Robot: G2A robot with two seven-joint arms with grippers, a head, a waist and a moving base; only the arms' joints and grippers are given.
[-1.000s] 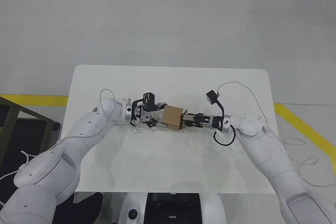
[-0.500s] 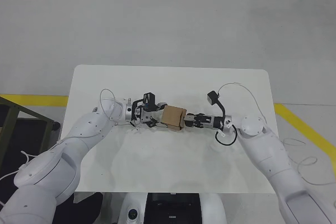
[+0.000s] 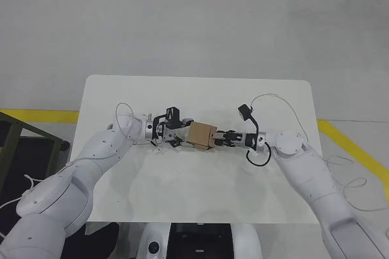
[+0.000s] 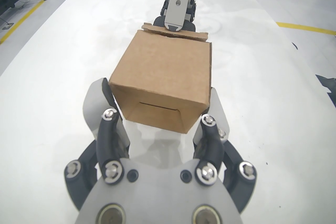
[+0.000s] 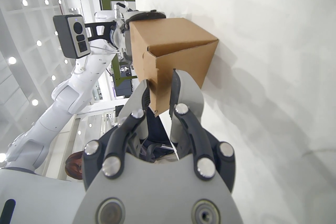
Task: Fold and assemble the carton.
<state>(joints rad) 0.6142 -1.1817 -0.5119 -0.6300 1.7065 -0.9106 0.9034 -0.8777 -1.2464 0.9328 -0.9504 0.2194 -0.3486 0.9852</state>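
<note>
The carton (image 3: 200, 135) lies on its side at the middle of the white desk (image 3: 149, 188), set between the two arms, and a hold at both ends is on show. At the closed end, the left gripper (image 4: 158, 89) is spread wide, its fingers (image 4: 90, 101) laid against two opposite side walls. This is judged to be done so that the cardboard tube is squared up and pinned in place. At the far end, the right gripper (image 5: 160, 80) is narrowed to a pinch, and the end flap (image 5: 157, 93) is caught between its pads. That flap projects from the carton's body and is not yet turned in, so closing this end is judged to be the step in hand. The end at the left gripper is seen closed, with flaps folded across it.
</note>
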